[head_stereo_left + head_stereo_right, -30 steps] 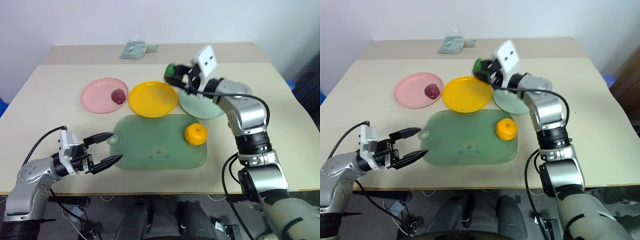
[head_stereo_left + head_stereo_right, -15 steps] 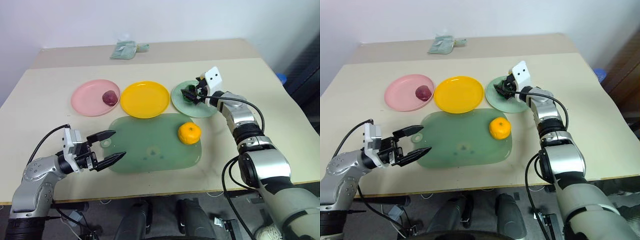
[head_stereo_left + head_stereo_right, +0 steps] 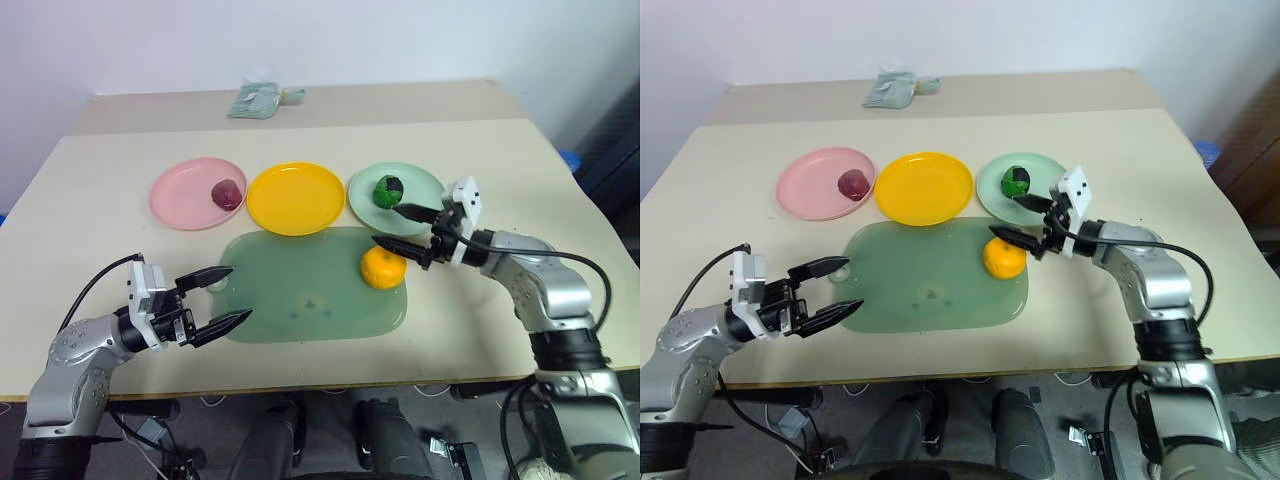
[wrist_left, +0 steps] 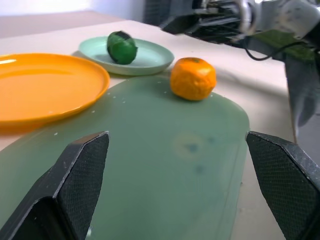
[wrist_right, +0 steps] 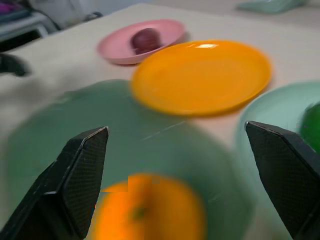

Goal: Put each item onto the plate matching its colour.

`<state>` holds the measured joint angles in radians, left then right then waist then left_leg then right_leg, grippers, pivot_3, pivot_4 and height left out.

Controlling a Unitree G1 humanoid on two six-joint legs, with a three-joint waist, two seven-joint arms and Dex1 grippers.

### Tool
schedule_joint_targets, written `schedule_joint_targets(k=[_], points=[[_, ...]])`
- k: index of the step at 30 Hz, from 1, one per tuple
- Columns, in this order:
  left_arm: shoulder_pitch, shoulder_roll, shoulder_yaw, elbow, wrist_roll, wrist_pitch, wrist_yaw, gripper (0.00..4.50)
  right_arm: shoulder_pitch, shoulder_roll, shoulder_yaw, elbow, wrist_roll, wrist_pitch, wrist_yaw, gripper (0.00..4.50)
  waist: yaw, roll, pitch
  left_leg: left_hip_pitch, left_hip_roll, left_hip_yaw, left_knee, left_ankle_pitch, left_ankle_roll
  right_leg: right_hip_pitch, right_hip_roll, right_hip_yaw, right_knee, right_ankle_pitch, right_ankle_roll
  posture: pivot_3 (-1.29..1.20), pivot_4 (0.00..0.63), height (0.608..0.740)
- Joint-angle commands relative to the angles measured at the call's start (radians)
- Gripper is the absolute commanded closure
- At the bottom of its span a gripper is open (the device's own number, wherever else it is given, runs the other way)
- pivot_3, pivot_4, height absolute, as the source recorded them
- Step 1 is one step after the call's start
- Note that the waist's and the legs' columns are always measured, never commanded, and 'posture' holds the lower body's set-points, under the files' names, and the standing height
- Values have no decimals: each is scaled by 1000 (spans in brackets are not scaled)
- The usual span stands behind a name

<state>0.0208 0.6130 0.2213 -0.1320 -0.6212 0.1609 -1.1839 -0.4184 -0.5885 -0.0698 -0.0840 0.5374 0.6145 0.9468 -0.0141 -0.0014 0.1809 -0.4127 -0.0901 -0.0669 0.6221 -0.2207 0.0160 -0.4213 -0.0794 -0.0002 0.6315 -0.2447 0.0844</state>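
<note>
The dark green piece lies on the mint green plate. On the pink plate sits the red-purple piece. Nothing lies on the yellow plate between them. The orange piece rests on the right end of the green mat. My right gripper is open just above and beside the orange piece, with nothing between its fingers. My left gripper is open and empty at the mat's left end, near the table's front edge.
A pale green packet lies at the far side of the table. The right arm reaches in from the right over bare tabletop. Bare table surrounds the plates on the left and right.
My right gripper let go of the dark green piece onto the mint green plate, then opened and drew back and down toward the orange piece. The left gripper stayed put.
</note>
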Motion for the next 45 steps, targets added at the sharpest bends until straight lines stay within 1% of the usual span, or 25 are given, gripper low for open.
schedule_joint_targets(k=[1,6,14,22,31,32,34,35,37,41,45], points=[[-20,8,6,12,-6,-12,-20,0,47,-15,-27,-126,67,84,-28,33,2,0,0,0,0,0,0,0,0,0,0,0,0,0,0,0,150,740],[-34,8,-9,26,5,-21,-39,0,91,20,1,-157,45,75,-76,33,3,0,0,-1,0,0,0,0,0,0,0,0,-1,0,0,0,150,740],[-10,18,-8,6,18,-32,-55,0,77,96,46,-89,-54,-57,-149,33,4,0,0,-1,0,1,1,0,0,0,0,0,-2,0,0,0,150,740],[18,20,1,-18,20,-37,-47,0,111,95,89,-107,-71,-72,-134,33,6,0,0,-1,0,1,1,0,0,0,0,0,-1,0,0,0,150,740],[22,19,1,-21,23,-43,-40,0,128,92,124,-79,-123,-105,-130,33,5,0,0,-1,0,1,1,0,0,0,0,0,-1,0,0,0,150,740],[23,18,1,-21,23,-44,-39,0,128,93,123,-77,-127,-109,-132,275,5,0,0,-1,0,1,1,0,0,0,0,0,-1,0,0,0,150,740],[24,17,0,-22,24,-45,-38,0,129,96,121,-76,-134,-117,-134,908,5,0,0,-1,0,1,1,0,0,0,0,0,-1,0,0,0,150,740],[26,17,1,-22,25,-47,-37,0,127,97,121,-81,-139,-124,-136,1324,5,0,0,-1,0,1,1,0,0,0,0,0,-1,0,0,0,150,740],[30,16,2,-23,24,-49,-34,0,114,102,120,-93,-145,-133,-143,1324,5,0,0,-1,0,1,1,0,0,0,0,0,-1,0,0,0,150,740],[38,6,4,-27,15,-45,-16,0,25,136,120,-113,-131,-128,-161,1324,0,0,0,-1,0,1,1,0,0,0,0,0,-1,0,0,0,150,740],[44,-9,14,-31,0,-28,21,0,-119,228,148,-23,-183,-172,-232,1324,0,0,0,-1,0,1,1,0,0,-1,0,0,0,1,1,0,150,740]])
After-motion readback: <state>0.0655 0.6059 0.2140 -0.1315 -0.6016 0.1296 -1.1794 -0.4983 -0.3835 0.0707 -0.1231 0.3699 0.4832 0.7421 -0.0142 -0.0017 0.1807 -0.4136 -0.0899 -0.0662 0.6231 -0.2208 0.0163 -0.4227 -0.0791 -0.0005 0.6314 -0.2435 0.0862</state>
